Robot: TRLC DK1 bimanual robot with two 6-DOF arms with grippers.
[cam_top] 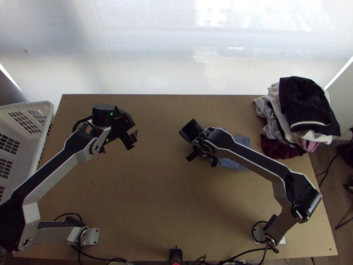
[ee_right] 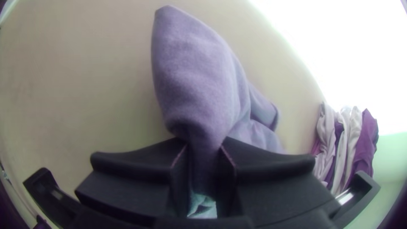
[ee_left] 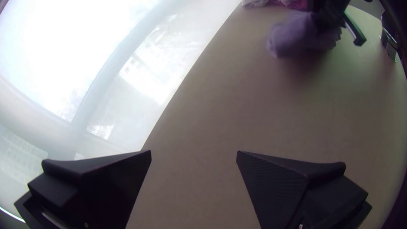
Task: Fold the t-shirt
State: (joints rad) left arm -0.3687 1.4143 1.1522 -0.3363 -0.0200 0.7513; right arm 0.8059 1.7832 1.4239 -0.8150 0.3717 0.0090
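- Left gripper (cam_top: 132,128): hovering over the table's (cam_top: 145,198) far left part, fingers standing wide apart, nothing between them.
- Right gripper (cam_top: 203,159): working around mid-table, pinching a bunched section of the t-shirt (cam_top: 232,164) between its fingers.
- T-shirt: blue-grey, sitting crumpled below the right gripper and partly under its arm, loose folds spreading toward the clothes pile (cam_top: 304,104).
- Pile is occupying the far right corner; white basket (cam_top: 33,106) is standing beside the table's left edge.
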